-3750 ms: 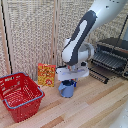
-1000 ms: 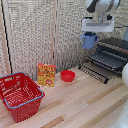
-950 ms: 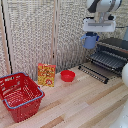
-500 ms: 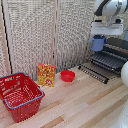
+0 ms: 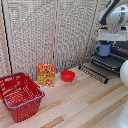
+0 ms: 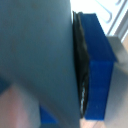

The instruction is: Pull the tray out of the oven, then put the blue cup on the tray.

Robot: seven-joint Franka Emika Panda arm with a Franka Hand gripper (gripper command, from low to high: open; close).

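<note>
One end effector gripping blue cup above tray, yellow-red box print unreadable

Exterior view looks across the table; wrist view (blurred) sits nearly touching the blue cup.

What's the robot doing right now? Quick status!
Gripper shut on light-blue mug. Mug hanging above dark barred tray, not yet down. Nothing in the way.
</note>
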